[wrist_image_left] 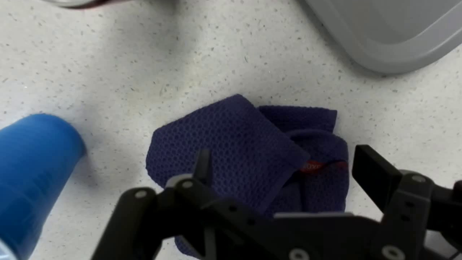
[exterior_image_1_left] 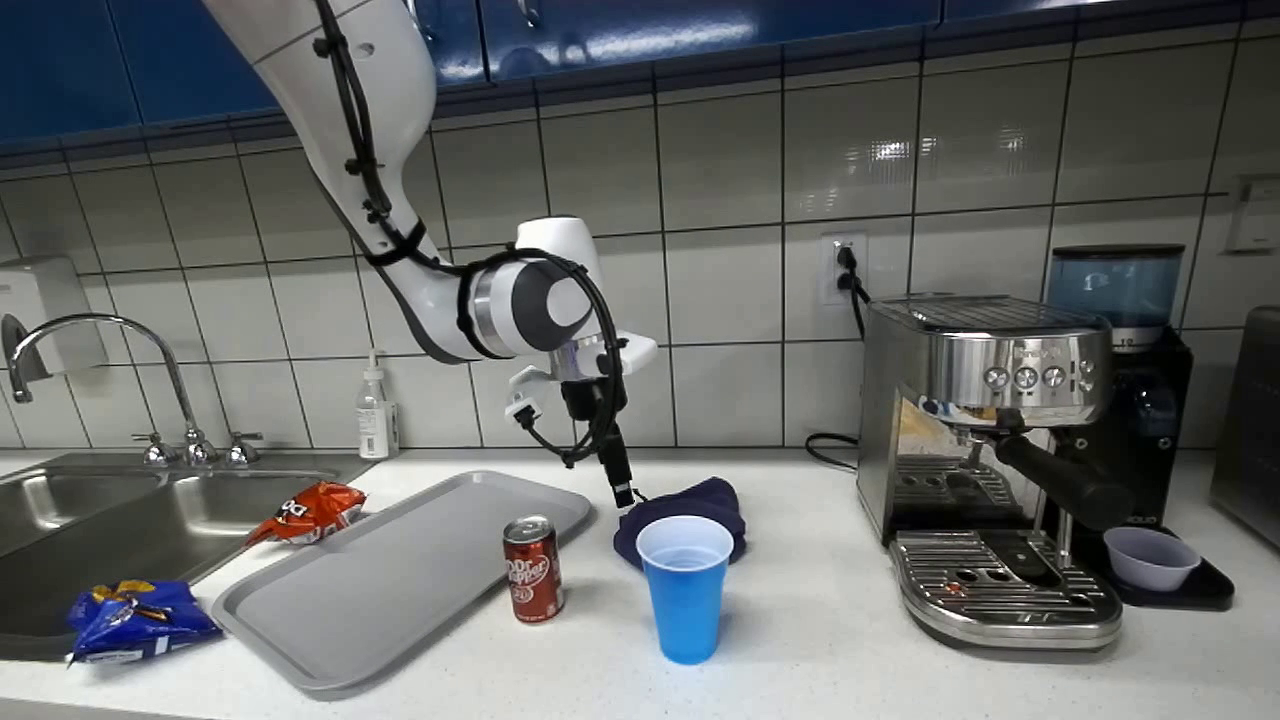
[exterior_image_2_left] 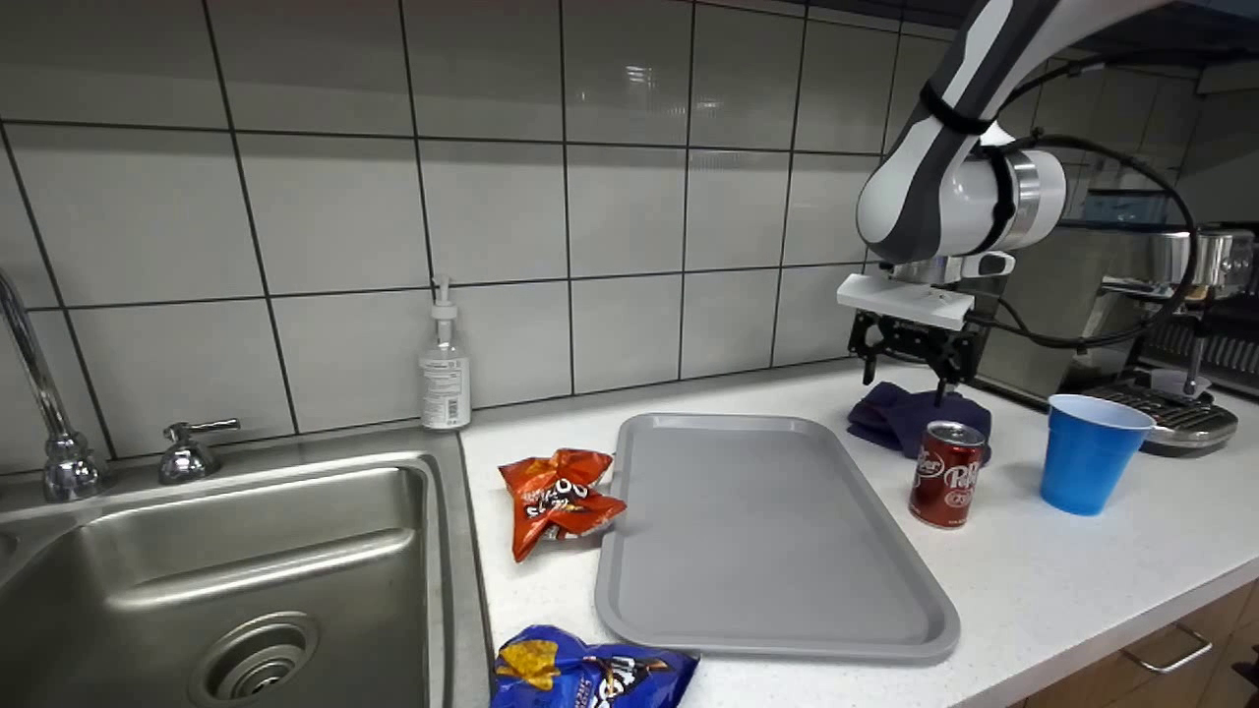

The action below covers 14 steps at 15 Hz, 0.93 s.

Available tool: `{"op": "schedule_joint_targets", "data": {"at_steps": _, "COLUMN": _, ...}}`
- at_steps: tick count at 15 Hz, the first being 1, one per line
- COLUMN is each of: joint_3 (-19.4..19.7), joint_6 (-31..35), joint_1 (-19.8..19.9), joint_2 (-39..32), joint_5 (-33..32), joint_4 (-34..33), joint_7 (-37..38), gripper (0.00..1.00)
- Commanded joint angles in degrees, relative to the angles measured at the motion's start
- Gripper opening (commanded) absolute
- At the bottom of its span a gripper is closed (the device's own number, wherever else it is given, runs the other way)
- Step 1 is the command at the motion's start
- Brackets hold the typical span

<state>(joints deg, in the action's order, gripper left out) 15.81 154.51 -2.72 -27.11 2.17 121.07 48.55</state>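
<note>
Light: counter (exterior_image_1_left: 800, 640) is showing bright; tiles (exterior_image_2_left: 626, 206) are dimming toward the top and catching small glare; sink (exterior_image_2_left: 266, 572) is gleaming. Shadows: cup (wrist_image_left: 39, 155) and tray (wrist_image_left: 393, 56) are casting soft ones. Wrist view: gripper (wrist_image_left: 283, 159) is partly blurring (cloth (wrist_image_left: 238, 148) is reading sharper). Edges, both exterior views: tiles are slanting.

Qty: 1 cloth (wrist_image_left: 242, 148), 1 blue cup (exterior_image_1_left: 686, 605), 1 soda can (exterior_image_1_left: 533, 575), 1 tray (exterior_image_2_left: 757, 531), 1 orange snack bag (exterior_image_2_left: 559, 500) & 1 blue snack bag (exterior_image_2_left: 600, 678) (2 tot), 1 pump bottle (exterior_image_1_left: 377, 420), 1 espresso mach (exterior_image_1_left: 960, 370), 1 grinder (exterior_image_1_left: 1150, 420), 1 sm bowl (exterior_image_1_left: 1150, 565), 1 part-seen appliance (exterior_image_1_left: 1250, 430); plus 1 faucet (exterior_image_1_left: 199, 448) w/ 2 handles (exterior_image_1_left: 242, 452), 2 sink basins (exterior_image_1_left: 190, 525)
</note>
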Motion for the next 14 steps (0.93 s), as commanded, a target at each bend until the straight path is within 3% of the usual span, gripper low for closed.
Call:
{"op": "schedule_joint_targets", "data": {"at_steps": 1, "joint_3": 2.8, "joint_6": -2.9, "joint_1": -1.4, "joint_2": -4.0, "joint_5": -1.2, "joint_4": -5.1, "joint_7": 5.9, "gripper": 1.00}}
{"op": "schedule_joint_targets", "data": {"at_steps": 9, "joint_3": 5.4, "joint_6": -6.1, "joint_1": -1.0, "joint_2": -9.7, "joint_5": -1.7, "joint_4": -10.1, "joint_7": 11.2, "gripper": 1.00}}
{"op": "schedule_joint_targets", "data": {"at_steps": 14, "joint_3": 4.9, "joint_6": -7.5, "joint_1": -0.4, "joint_2": -12.6, "joint_5": -1.1, "joint_4": -13.0, "joint_7": 12.2, "gripper": 1.00}}
